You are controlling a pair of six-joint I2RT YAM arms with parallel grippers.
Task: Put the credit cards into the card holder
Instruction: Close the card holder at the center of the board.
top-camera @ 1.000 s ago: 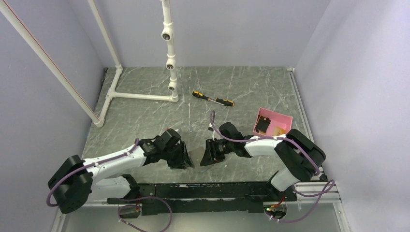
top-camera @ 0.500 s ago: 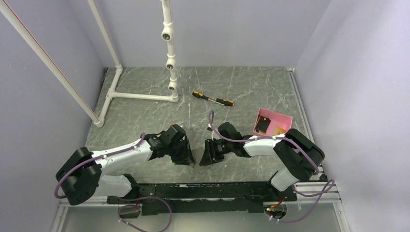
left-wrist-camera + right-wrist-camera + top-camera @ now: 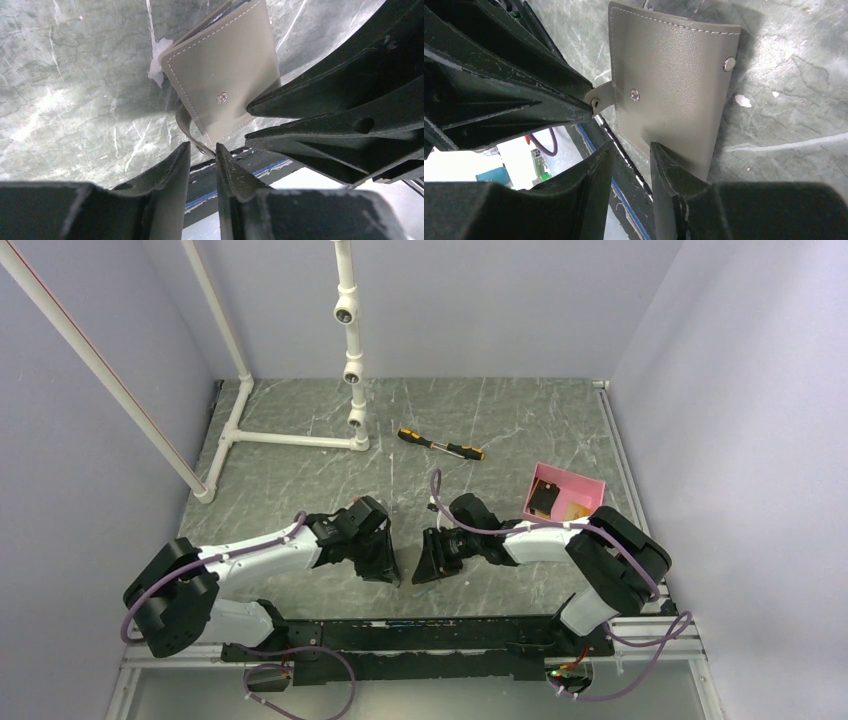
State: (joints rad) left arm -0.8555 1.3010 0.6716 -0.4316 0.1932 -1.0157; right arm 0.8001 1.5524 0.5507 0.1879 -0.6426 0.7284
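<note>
Grey card holder [image 3: 674, 95] upper centre of frame: right gripper [image 3: 630, 147] part open around its edge, left gripper [image 3: 201, 149] narrow around strap [image 3: 604, 97], grip unclear.

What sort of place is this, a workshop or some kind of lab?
Most likely a robot test cell in a lab: two robot arms bolted to a table, closed in by plain walls, with a white pipe frame.

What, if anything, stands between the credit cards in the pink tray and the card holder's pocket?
The card holder itself: it is folded shut, pocket hidden. The right pincer is open around one edge, and the left pincer is at its strap tab. The credit cards lie in the pink tray.
</note>
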